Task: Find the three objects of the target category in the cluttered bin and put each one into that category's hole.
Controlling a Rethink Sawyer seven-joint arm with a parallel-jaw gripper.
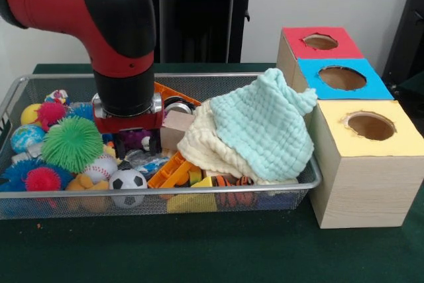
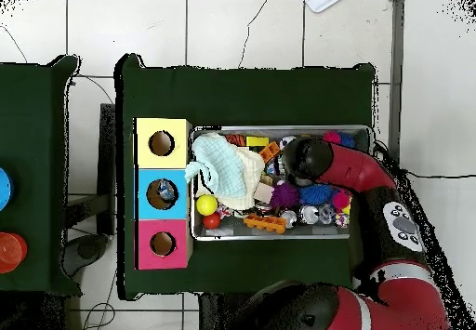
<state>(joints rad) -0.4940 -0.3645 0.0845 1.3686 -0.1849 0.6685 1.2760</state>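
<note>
The wire mesh bin (image 1: 199, 190) sits on the green table and is full of toys; it also shows in the overhead view (image 2: 279, 237). My gripper (image 1: 137, 142) is down inside the bin, left of centre, open, with a purple spiky toy (image 1: 136, 138) behind it. One silver can (image 1: 176, 105) lies just behind and right of the gripper, partly hidden. In the overhead view two small silver round things (image 2: 310, 215) (image 2: 325, 214) lie near the bin's lower rim; I cannot tell if they are cans. The arm (image 2: 311, 159) hides the gripper there.
A mint cloth (image 1: 262, 124) and a cream cloth (image 1: 202, 147) cover the bin's right half. Three boxes with holes stand to the right: red (image 1: 320, 42), blue (image 1: 342, 78), yellow (image 1: 370, 126). A green spiky ball (image 1: 71, 144), a baseball (image 1: 101, 167) and a soccer ball (image 1: 128, 180) crowd the left.
</note>
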